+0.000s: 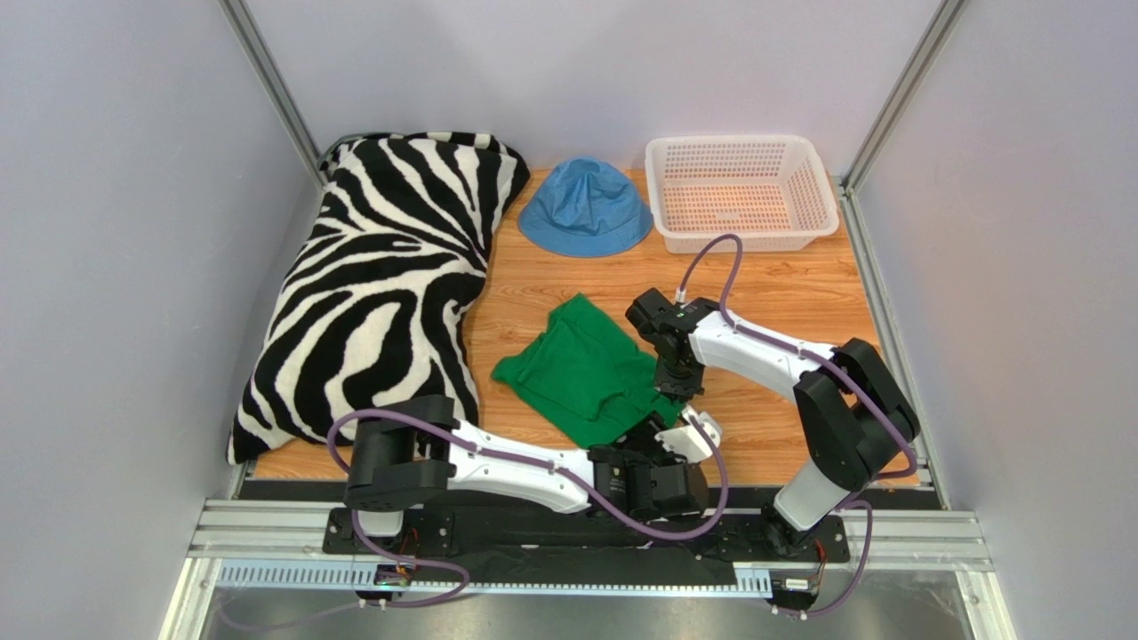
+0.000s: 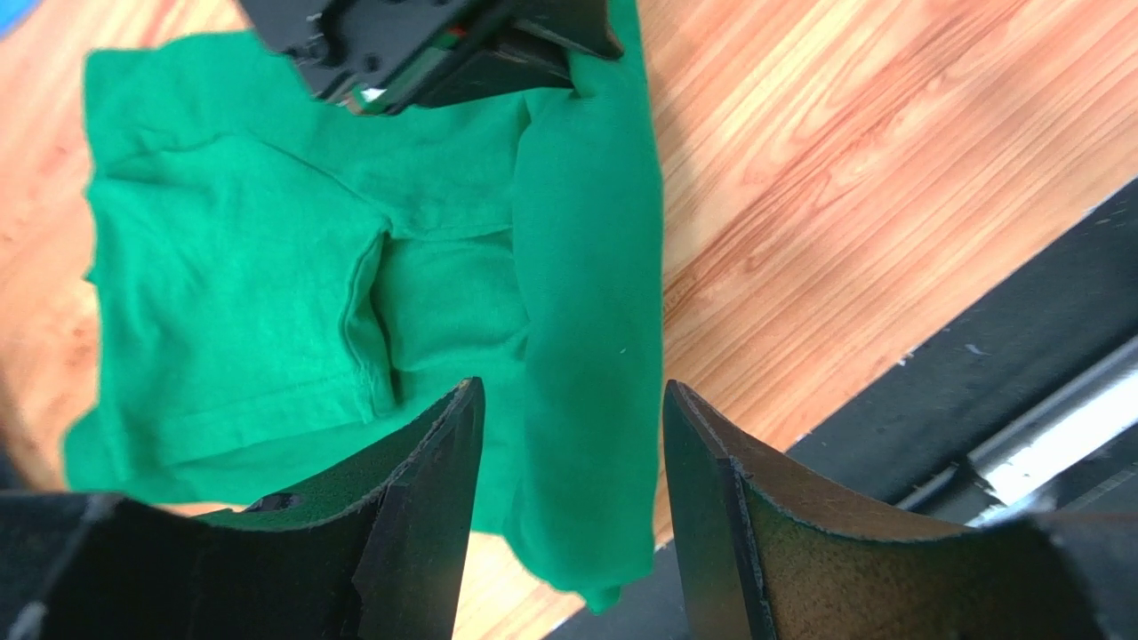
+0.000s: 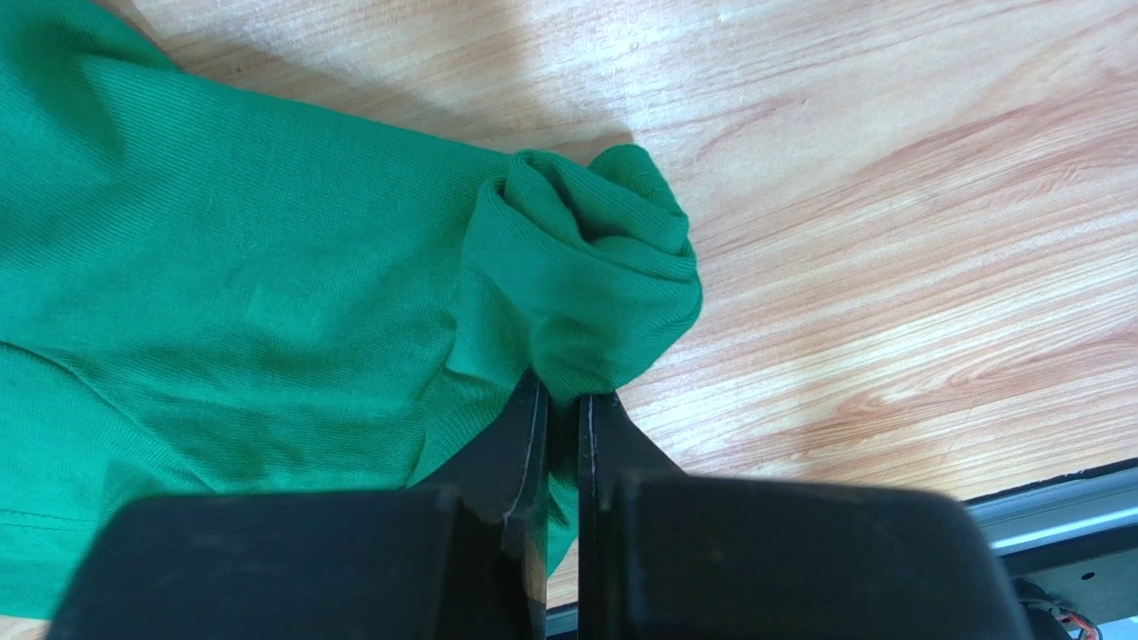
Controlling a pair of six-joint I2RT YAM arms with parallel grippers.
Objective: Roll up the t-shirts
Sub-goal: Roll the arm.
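One green t-shirt (image 1: 588,371) on the wooden table (image 1: 788,287), and it lies crumpled just to the right of the one zebra-striped pillow (image 1: 381,287), level with the pillow's near half and not touching it. Two arms are on it. The right gripper (image 3: 564,400) is down at the shirt's edge farthest from the pillow, fingers pressed together with a curled, bunched lip of green cloth pinched between them: a firm clamp on the shirt. The left gripper (image 2: 568,400) sits at the shirt's near edge, off to the right of the pillow's near corner, and its two fingers stand clearly apart. A long fold of the shirt runs under the gap between them; whether they touch the cloth, I cannot tell. One blue hat (image 1: 585,207) rests just right of the pillow's far end. One white basket (image 1: 737,243) stands farther right of the pillow, beyond the hat.
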